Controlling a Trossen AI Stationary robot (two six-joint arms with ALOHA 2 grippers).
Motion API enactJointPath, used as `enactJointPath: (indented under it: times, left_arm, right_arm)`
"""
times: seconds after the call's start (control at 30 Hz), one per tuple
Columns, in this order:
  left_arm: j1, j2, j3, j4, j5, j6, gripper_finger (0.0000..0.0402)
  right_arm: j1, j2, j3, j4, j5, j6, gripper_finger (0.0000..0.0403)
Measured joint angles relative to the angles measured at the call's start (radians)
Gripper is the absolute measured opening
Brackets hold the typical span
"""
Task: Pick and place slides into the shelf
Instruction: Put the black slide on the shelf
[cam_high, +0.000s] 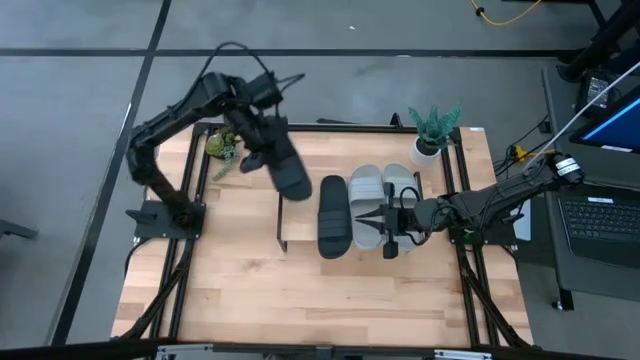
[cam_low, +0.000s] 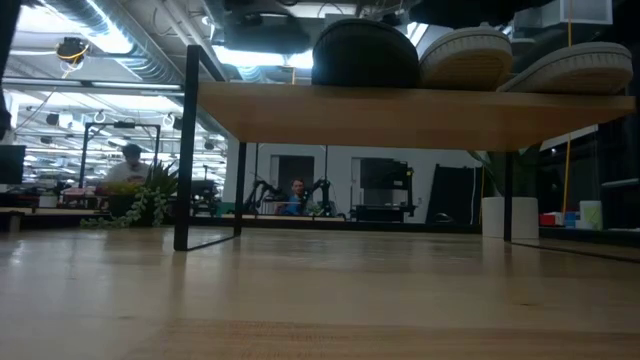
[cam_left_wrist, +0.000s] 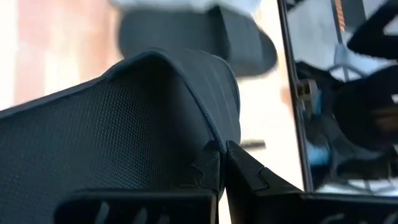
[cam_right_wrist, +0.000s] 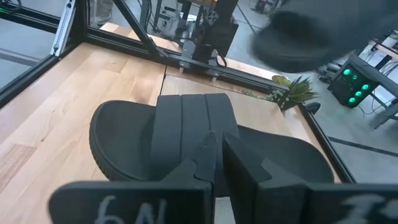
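Observation:
A black slide hangs in the air over the shelf's left end, with my left gripper shut on it. The shelf is a low light-wood board on black wire frames. On it lie another black slide and two grey slides, side by side. My right gripper reaches in level from the right over the grey slides' near ends, its fingers shut and pointing at the black slide's strap. Whether it touches a grey slide, I cannot tell. My left gripper pinches a thin edge of the black slide between its two fingers, by the look the edge of the ridged strap. The fingers slant down from the table's far left. The slide hangs tilted below them, clear of shelf and table.
A small green plant sits at the far left corner. A potted plant in a white pot stands at the far right. The shelf's left part and the table's near half are bare wood. People show in the room beyond.

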Motion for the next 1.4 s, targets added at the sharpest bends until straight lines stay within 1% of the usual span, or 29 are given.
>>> enactJointPath:
  times: [0.13,0.23,0.33,0.57,0.63,0.77,1.03,1.13,1.3,1.4]
  left_arm:
    - [-0.054,-0.085,-0.140,0.062,-0.003,-0.015,0.0000]
    - [-0.095,-0.103,-0.193,0.083,-0.003,-0.051,0.0000]
    - [-0.133,-0.103,-0.208,0.087,0.004,-0.055,0.0000]
    - [-0.206,-0.084,-0.269,0.119,0.097,0.001,0.0000]
    - [-0.219,-0.080,-0.286,0.123,0.099,0.001,0.0000]
    - [-0.252,-0.081,-0.319,0.190,0.126,0.005,0.0000]
    - [-0.286,-0.081,-0.331,0.248,0.173,0.008,0.0000]
    - [-0.295,-0.078,-0.331,0.253,0.207,0.061,0.0000]
    - [-0.306,-0.047,-0.330,0.255,0.207,0.085,0.0000]
    - [-0.306,-0.008,-0.330,0.254,0.205,0.102,0.0000]
  right_arm:
    - [0.000,0.000,0.000,0.000,0.000,0.005,0.0028]
    - [0.000,0.000,0.000,0.000,0.000,0.034,0.0028]
    - [0.000,0.000,0.000,0.001,0.000,0.055,0.0028]
    - [0.000,0.000,0.000,0.001,-0.009,0.110,0.0028]
    - [0.001,0.000,0.000,0.000,-0.012,0.128,0.0028]
    - [0.002,0.000,0.000,-0.002,-0.047,0.153,0.0028]
    - [0.002,0.000,0.000,-0.005,-0.061,0.161,0.0028]
    - [0.002,0.000,0.000,-0.005,-0.061,0.160,0.0028]
    - [0.002,0.000,0.000,-0.006,-0.061,0.160,0.0028]
    - [0.002,0.000,0.000,-0.007,-0.061,0.158,0.0028]
